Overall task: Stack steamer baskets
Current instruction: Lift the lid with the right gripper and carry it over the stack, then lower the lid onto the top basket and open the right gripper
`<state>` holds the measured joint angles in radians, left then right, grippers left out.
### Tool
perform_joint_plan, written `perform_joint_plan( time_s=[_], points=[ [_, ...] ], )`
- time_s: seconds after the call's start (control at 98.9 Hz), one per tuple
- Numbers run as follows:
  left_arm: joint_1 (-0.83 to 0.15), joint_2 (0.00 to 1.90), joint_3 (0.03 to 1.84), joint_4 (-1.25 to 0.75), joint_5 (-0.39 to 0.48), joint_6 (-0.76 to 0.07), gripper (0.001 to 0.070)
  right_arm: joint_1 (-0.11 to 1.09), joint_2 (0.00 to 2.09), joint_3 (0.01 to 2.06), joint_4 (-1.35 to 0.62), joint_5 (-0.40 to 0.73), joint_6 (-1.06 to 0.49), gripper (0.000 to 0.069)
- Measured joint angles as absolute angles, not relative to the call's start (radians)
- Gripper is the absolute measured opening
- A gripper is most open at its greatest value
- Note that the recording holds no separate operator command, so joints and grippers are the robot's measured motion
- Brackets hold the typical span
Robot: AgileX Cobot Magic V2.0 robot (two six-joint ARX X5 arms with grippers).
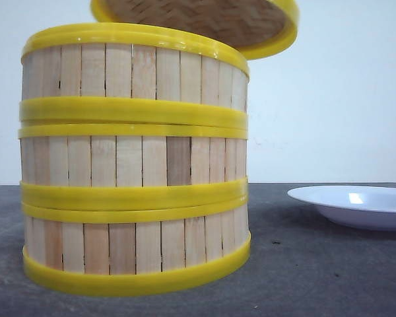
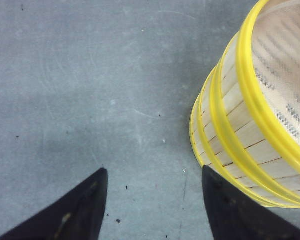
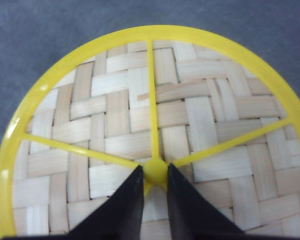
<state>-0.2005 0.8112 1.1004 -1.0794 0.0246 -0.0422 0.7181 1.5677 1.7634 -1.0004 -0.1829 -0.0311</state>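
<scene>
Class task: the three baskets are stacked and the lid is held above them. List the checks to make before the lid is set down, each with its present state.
1. All three steamer baskets stacked: ok.
2. Stack rims line up, no basket visibly offset: ok.
3. Right gripper shut on the lid at its centre hub: ok.
4. Lid level: not ok; it hangs tilted in the front view.
5. Lid centred over stack: not ok; it sits toward the stack's right.
6. Left gripper open and beside the stack, not touching: ok.
</scene>
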Motion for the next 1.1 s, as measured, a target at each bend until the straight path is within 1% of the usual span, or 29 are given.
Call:
perform_joint_plan(
  time_s=[0.455,0.708,1.102],
  points=[
    [-0.2,0.811,1.1,-1.072,0.025,-0.042,0.0356,0.804,1.628,1.765,-0.999,-0.177,-0.049,0.0051],
    [-0.2,0.811,1.1,-1.065,0.025,-0.042,0.0356,0.843,1.652,1.765,-0.984,-0.137,-0.056,0.0051],
    [-0.2,0.811,1.1,-1.065,0.025,-0.042,0.0356,0.853,1.695,1.767,-0.963,-0.131,-0.073,0.0051]
  ],
)
